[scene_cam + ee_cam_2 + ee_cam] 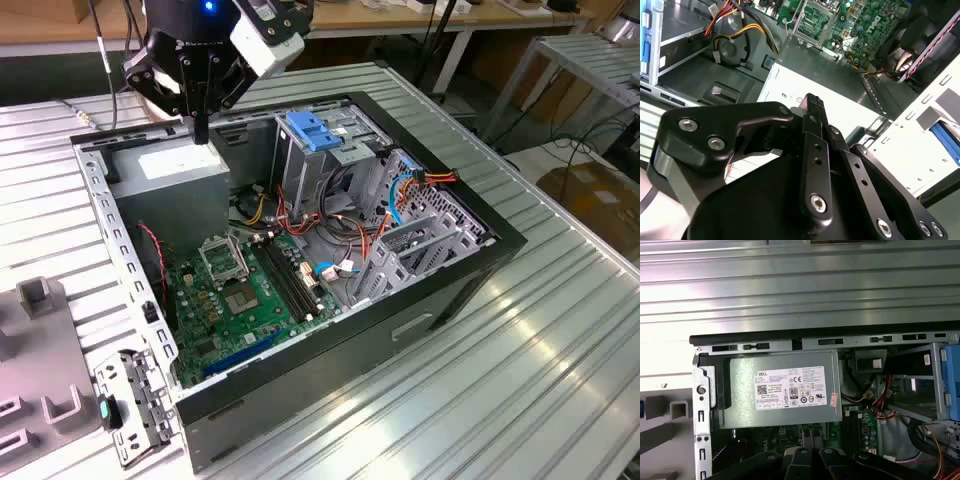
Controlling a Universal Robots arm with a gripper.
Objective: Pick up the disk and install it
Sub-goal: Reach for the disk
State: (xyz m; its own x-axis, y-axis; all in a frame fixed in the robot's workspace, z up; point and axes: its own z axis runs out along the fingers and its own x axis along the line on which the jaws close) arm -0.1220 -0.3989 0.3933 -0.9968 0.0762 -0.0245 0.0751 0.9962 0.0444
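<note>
Above the grey metal power supply box with the white label (175, 170), at the rear corner of the open black computer case (420, 315), I see the black gripper (200, 135) hanging with its tip pointing down. In the second wrist view the gripper (812, 100) has its fingers pressed together, and I see nothing between them. Its tip is over the white label, close to the box; I cannot tell whether it touches.

The disk, a flat drive framed by a bright blue plastic carrier (312, 130), sits at the top of the grey metal drive cage (300, 175) inside the case. It is apart from the gripper, toward the exterior view's right. In the first wrist view, a blue edge of the disk (952, 380) shows beside the cage frame, with the power supply box (785, 390) across an open gap from it.

The green motherboard (240, 290) lies on the case floor, below the power supply box. The case rests on a ribbed metal table (520, 390).
</note>
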